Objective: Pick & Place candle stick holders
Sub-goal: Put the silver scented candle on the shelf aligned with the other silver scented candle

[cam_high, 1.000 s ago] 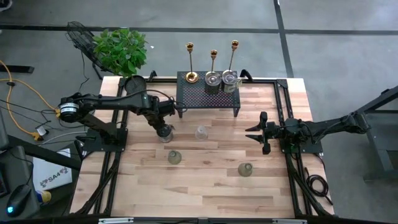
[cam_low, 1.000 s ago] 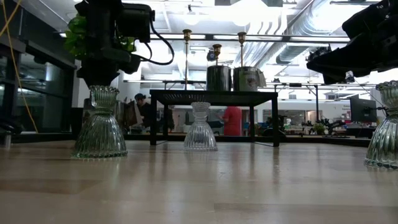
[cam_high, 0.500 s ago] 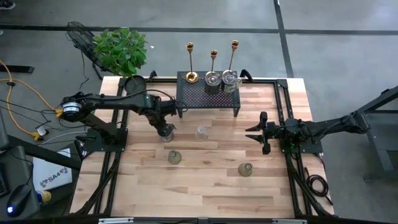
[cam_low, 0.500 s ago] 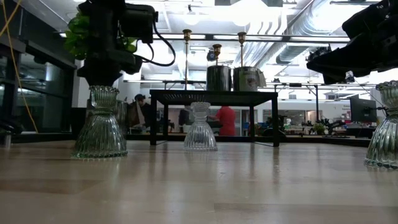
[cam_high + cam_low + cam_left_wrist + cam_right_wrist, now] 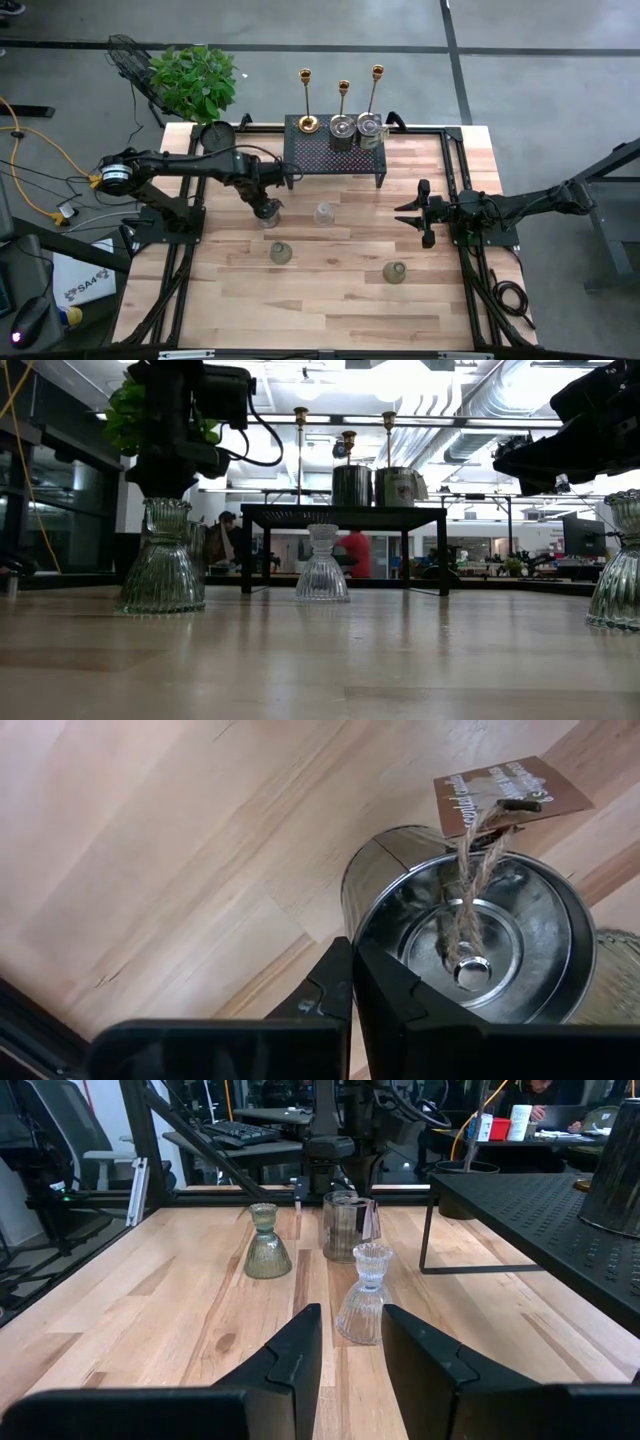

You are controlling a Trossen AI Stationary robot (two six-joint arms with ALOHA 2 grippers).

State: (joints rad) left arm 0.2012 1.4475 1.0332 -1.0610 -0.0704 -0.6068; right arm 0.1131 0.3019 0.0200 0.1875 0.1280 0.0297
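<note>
Tin cup (image 5: 470,935): we see shiny silver metal, left gripper (image 5: 352,982) pinching its rim.
Inside: twine. Outside: paper tag (image 5: 508,790).
Right gripper (image 5: 350,1342): spread, empty.

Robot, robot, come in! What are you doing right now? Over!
Left gripper shut on the silver tin cup at its rim, in front of the black rack. Right gripper open, waiting off to the right. Clear glass holder close beside the cup. Over.
</note>
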